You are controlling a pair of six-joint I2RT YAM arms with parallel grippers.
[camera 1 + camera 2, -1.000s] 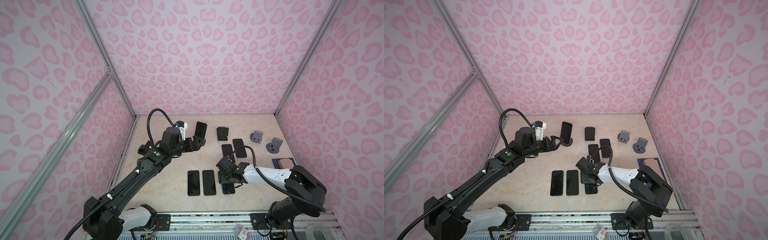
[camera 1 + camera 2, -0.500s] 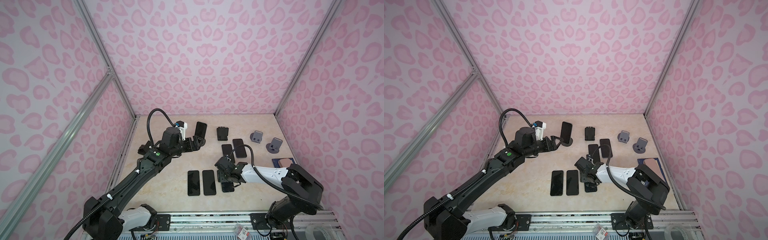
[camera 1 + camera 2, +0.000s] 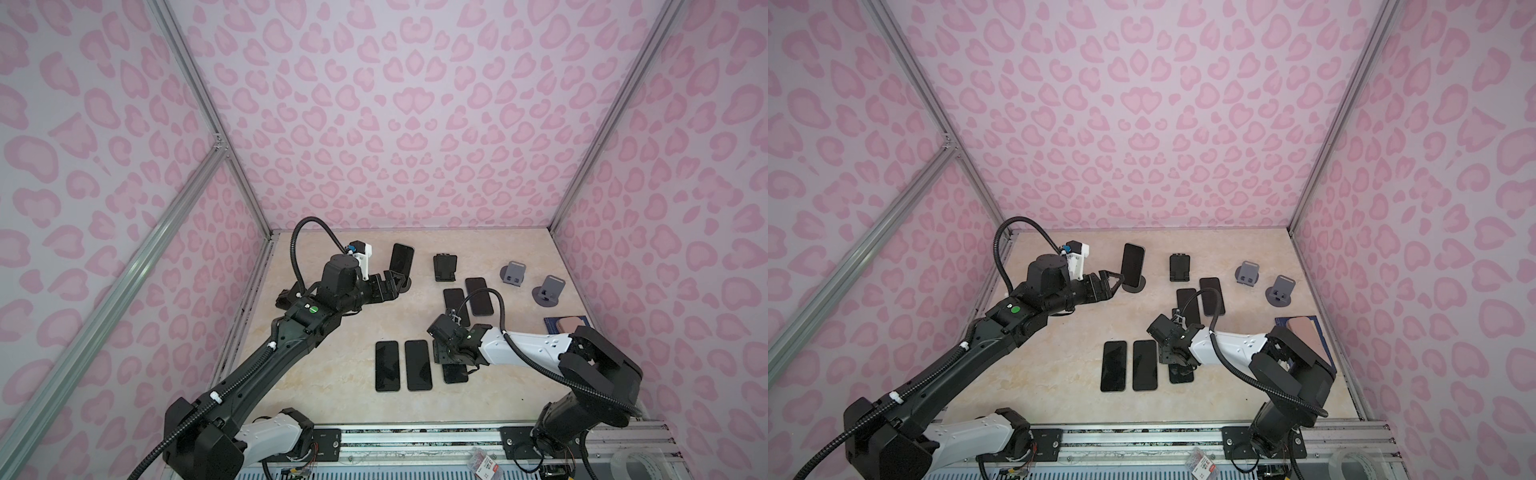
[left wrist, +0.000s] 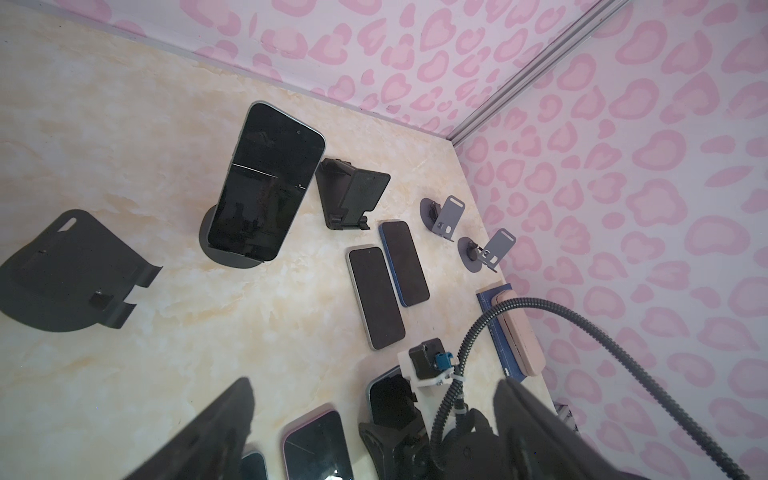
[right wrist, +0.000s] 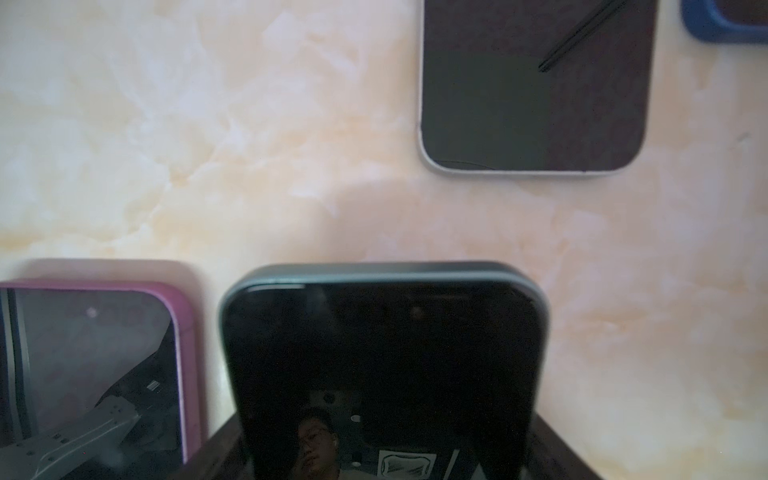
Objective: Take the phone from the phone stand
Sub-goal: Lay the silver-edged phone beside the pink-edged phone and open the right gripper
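The phone [image 3: 402,259] [image 3: 1133,261] [image 4: 266,183] is dark and leans upright on the phone stand [image 3: 406,285] [image 3: 1137,286] [image 4: 226,259], which has a round dark base, at the back of the table. My left gripper [image 3: 392,286] [image 3: 1115,283] [image 4: 374,384] is open just in front and left of that stand, holding nothing. My right gripper [image 3: 446,357] [image 3: 1173,357] [image 5: 386,436] is low over a second dark phone [image 5: 382,353] lying flat. Its jaws stand along both long edges. Contact is not visible.
An empty black stand [image 3: 444,266] and two grey stands [image 3: 514,274] [image 3: 548,291] are at the back right. Another black stand [image 4: 70,270] lies near my left gripper. Several phones lie flat [image 3: 386,365] [image 3: 417,365] [image 3: 478,296]. A blue book [image 3: 552,324] sits by the right wall.
My right gripper has shifted slightly left over the flat phone. The left arm has hardly moved.
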